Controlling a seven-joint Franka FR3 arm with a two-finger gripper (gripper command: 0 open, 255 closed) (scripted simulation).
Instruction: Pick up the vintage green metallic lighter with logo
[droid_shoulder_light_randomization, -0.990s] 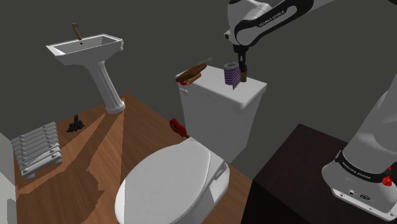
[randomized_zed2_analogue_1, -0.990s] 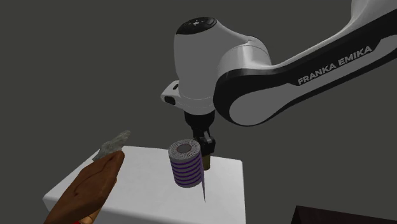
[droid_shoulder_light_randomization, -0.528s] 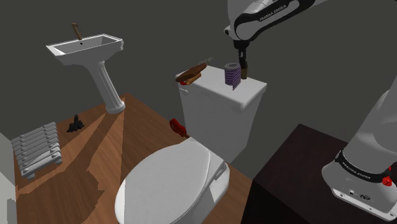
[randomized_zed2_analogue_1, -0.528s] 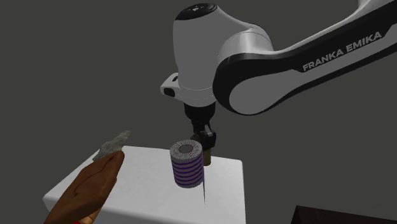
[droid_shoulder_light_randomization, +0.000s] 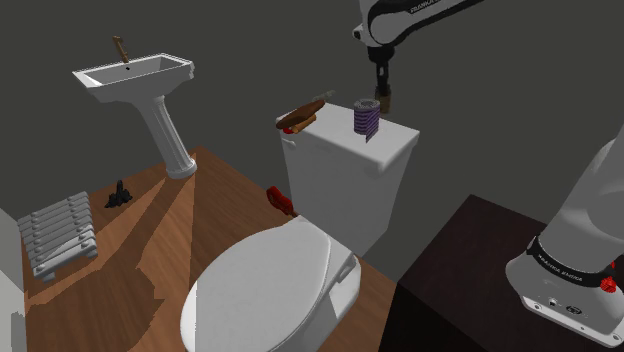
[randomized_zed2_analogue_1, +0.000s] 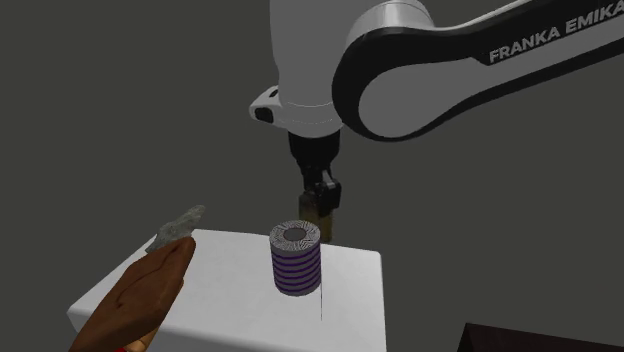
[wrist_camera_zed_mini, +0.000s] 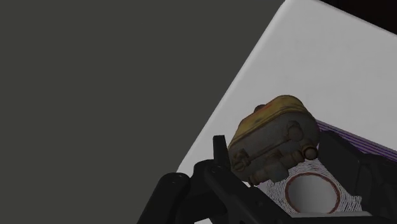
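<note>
A white toilet (droid_shoulder_light_randomization: 270, 290) stands on the wooden floor, and the white arm (droid_shoulder_light_randomization: 420, 15) reaches over its tank (droid_shoulder_light_randomization: 345, 175). On the tank's flat top, a brown model hand (randomized_zed2_analogue_1: 140, 300) lies at the end towards the second exterior view's left. A purple-striped spool (randomized_zed2_analogue_1: 294, 258) stands upright near the middle. The lighter (wrist_camera_zed_mini: 273, 137), worn yellow-tan with grey fittings rather than green, hangs just behind and above the spool. It looks clear of the tank top, though the spool hides its lower end. The fingers (wrist_camera_zed_mini: 221, 159) are closed narrowly on it, clasping it from both sides.

The grasp appears made, and the step in hand is the lift. The next move calls for a steady rise straight up, holding the squeeze and staying off the spool.
</note>
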